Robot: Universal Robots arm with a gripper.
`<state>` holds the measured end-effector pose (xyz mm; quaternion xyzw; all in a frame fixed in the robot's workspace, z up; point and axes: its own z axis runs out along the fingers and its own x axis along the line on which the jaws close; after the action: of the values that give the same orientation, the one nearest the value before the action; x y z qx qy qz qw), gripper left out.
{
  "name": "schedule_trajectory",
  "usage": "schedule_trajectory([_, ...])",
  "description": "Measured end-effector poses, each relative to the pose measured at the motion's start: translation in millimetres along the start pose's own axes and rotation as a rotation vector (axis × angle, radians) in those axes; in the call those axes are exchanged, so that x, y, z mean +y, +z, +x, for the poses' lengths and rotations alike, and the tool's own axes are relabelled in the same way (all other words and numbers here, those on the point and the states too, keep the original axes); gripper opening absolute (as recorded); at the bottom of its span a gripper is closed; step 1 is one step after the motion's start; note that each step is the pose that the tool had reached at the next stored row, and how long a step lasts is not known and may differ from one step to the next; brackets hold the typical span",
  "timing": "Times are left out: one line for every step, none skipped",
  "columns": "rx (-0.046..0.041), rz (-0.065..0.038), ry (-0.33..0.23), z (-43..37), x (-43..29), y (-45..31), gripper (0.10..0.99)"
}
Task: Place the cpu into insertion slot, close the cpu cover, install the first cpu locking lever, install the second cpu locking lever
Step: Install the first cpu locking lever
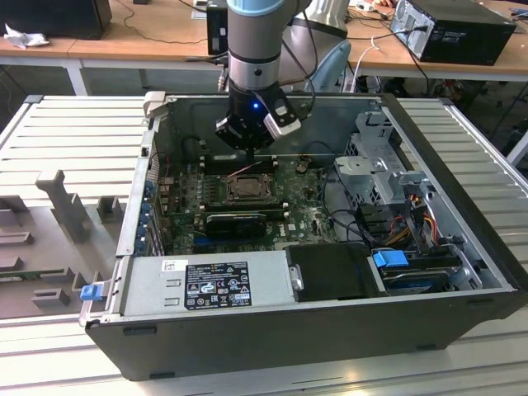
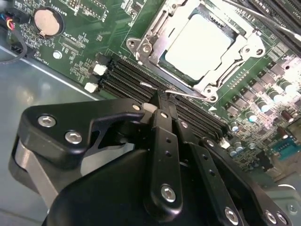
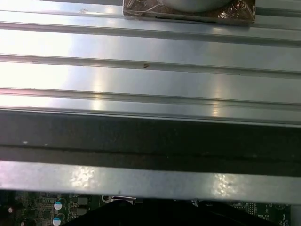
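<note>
- The gripper (image 2: 162, 101) is hanging inside the open computer case (image 1: 462, 272), just above the green motherboard (image 1: 309, 219), with its jaws drawn together and holding nothing.
- In the second wrist view, the gripper's tip is sitting at the end of a thin silver locking lever (image 2: 188, 93), which is running along the near edge of the socket; whether they are touching I cannot tell.
- The cpu (image 2: 200, 44) is lying flat in the insertion slot (image 2: 229, 70), its pale metal top showing through the cut-out.
- The cpu cover (image 2: 157, 44) is lying down flat around the chip, framing it.
- In the exterior view, the gripper (image 1: 247, 147) is hovering just behind the socket (image 1: 246, 188), near the case's back wall.
- The case is resting on a ribbed metal desk (image 1: 74, 132), and a blue-tabbed power supply (image 1: 206, 285) is sitting along its front.
- A round coin battery (image 2: 47, 21) is sitting on the board, well apart from the socket.
</note>
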<state>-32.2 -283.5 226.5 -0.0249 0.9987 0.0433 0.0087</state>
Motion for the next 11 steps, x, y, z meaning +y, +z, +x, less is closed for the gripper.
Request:
schedule_trajectory([0.0002, 0.0, 0.0, -0.6, -0.2, 0.9, 0.106])
schedule_trajectory([0.0002, 0.0, 0.0, -1.5, -0.2, 1.9, 0.106])
schedule_trajectory([0.0002, 0.0, 0.0, -3.3, -0.2, 3.3, 0.106])
schedule_trajectory([0.0001, 0.0, 0.0, -5.1, -0.3, 4.2, 0.106])
schedule_trajectory([0.0002, 0.0, 0.0, -6.1, -0.4, 4.8, 0.106])
schedule_trajectory([0.0002, 0.0, -0.001, -7.6, -0.6, 6.2, 0.106])
schedule_trajectory([0.0002, 0.0, -0.001, -8.3, -0.7, 7.3, 0.106])
schedule_trajectory([0.0003, 0.0, -0.001, -8.6, -0.8, 8.3, 0.106])
schedule_trajectory([0.0002, 0.0, -0.001, -8.8, -0.9, 9.5, 0.106])
schedule_trajectory([0.0002, 0.0, -0.001, -9.1, -1.0, 10.6, 0.106])
schedule_trajectory([0.0002, 0.0, -0.001, -9.6, -1.2, 12.2, 0.106])
